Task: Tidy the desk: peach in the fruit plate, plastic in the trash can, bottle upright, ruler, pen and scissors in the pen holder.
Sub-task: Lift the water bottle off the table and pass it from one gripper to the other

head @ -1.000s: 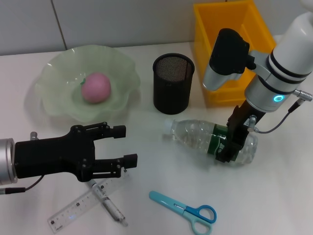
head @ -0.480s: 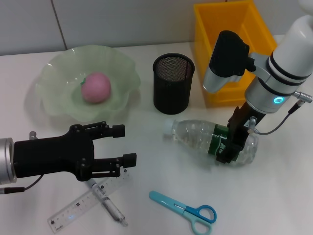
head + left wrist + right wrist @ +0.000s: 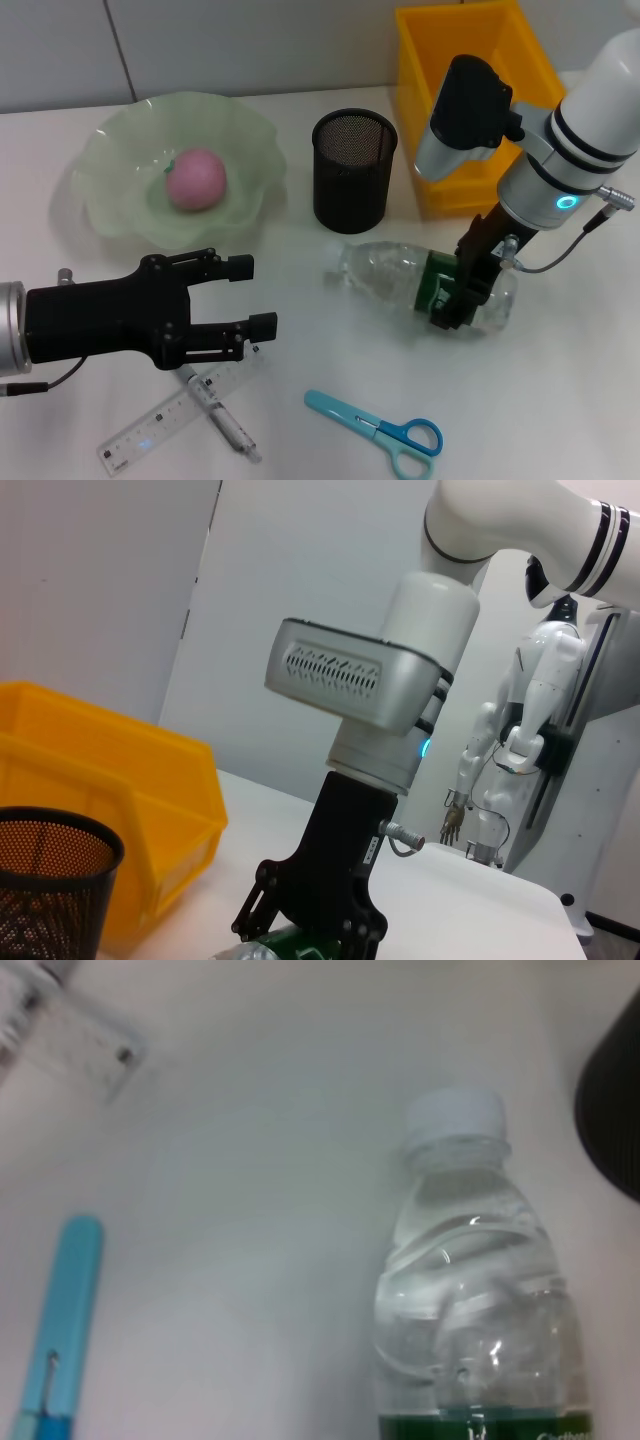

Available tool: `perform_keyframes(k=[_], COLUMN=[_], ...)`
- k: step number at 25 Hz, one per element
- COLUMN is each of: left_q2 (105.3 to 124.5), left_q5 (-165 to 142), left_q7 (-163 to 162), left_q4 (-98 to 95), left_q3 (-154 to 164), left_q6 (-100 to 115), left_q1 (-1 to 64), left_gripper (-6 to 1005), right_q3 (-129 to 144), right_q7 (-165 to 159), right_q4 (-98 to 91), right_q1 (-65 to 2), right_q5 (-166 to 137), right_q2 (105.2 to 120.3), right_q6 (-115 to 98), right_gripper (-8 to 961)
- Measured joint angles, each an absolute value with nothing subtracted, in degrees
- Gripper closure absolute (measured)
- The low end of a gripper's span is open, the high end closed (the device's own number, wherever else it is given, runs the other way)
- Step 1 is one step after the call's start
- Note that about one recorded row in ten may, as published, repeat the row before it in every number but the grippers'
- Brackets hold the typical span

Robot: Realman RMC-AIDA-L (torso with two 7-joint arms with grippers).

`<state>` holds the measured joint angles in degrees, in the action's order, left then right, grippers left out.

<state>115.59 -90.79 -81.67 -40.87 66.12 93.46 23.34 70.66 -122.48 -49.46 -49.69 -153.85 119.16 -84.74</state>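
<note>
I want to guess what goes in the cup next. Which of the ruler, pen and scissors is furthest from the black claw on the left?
The scissors, the blue ones. They lie alone, off to the right of the left gripper, while the ruler and pen sit crossed right beneath it.

A white table [image 3: 560,400] is spreading across the foreground under soft, even light, while a pale grey panelled wall [image 3: 250,45] with a thin vertical seam is running along behind its far edge.

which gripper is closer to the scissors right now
Roughly equal, the right perhaps slightly nearer. The right gripper clamps the bottle just beyond the scissors; the left gripper hovers open over the ruler.
</note>
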Motion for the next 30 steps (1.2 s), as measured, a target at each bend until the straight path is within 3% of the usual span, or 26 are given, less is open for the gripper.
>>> perform_keyframes(k=[13,24,30], left_q2=[115.21,117.9,118.11], left_q5=[-90.6,-90.2,-89.5], left_q7=[-83.1,-79.6,-78.7], left_q4=[-40.8,-37.3,-30.2], left_q3=[60.8,48.1,41.8], left_q6=[94.0,97.4,97.9], left_q1=[22.5,22.4,25.3], left_gripper=[190,191,191], right_q3=[66.6,54.3,52.1], right_q7=[-120.1,-107.6,-98.1], right_q4=[-57.8,-58.6,-52.3], right_q1=[-45.2,-38.2,-35.8], right_q5=[-143.1,-121.1,-106.8], right_q2=[118.86,118.96,118.92], right_q6=[-89.0,-88.9,-88.5], right_gripper=[184,184,185])
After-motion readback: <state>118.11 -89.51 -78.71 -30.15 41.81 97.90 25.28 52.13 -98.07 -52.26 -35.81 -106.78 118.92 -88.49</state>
